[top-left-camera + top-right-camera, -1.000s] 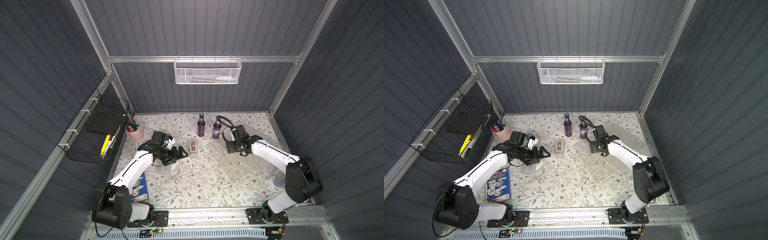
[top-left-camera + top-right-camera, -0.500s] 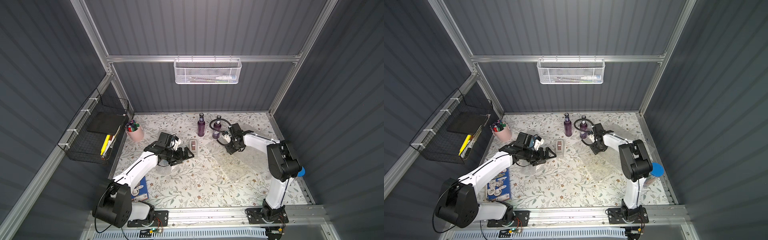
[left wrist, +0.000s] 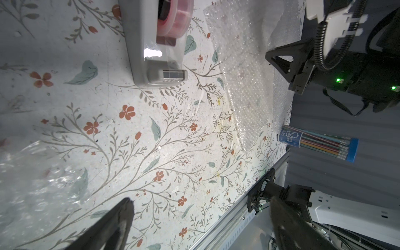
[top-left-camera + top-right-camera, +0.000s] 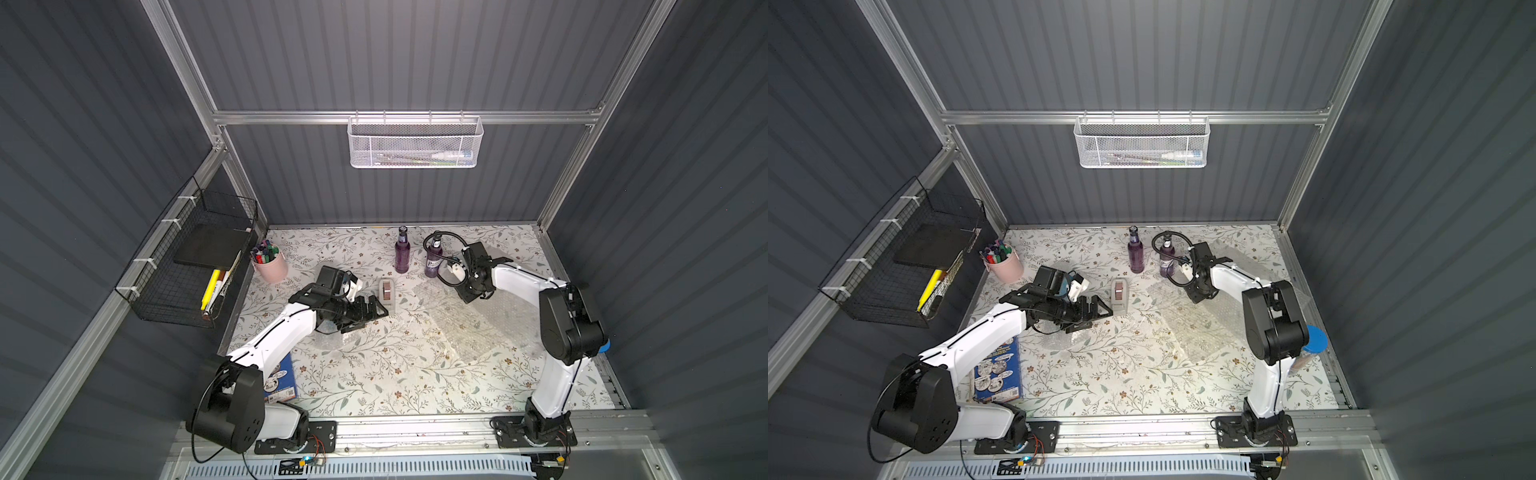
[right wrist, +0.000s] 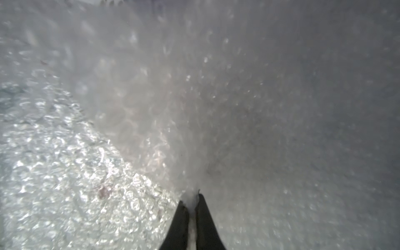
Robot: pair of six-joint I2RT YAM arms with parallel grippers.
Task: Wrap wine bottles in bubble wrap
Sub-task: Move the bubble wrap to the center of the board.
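Two dark purple wine bottles (image 4: 402, 254) (image 4: 433, 261) stand upright at the back of the table. A large sheet of bubble wrap (image 4: 469, 322) lies flat to their right. My right gripper (image 4: 471, 296) points down at that sheet's far edge, beside the nearer bottle. In the right wrist view its fingers (image 5: 181, 216) are shut on a raised fold of the bubble wrap (image 5: 151, 129). My left gripper (image 4: 376, 309) hovers open with nothing in it, next to a tape dispenser (image 4: 386, 294) and over a smaller crumpled piece of wrap (image 4: 332, 338).
A pink cup of markers (image 4: 270, 266) stands at the back left. A blue booklet (image 4: 280, 380) lies by the left arm's base. A blue-lidded clear cylinder of pencils (image 4: 1313, 345) stands at the right edge, behind the right arm. Wire baskets hang on the walls.
My right gripper has shut on the bubble wrap's far edge, and its elbow has swung up and back. My left gripper has moved a little right, toward the tape dispenser, still open.
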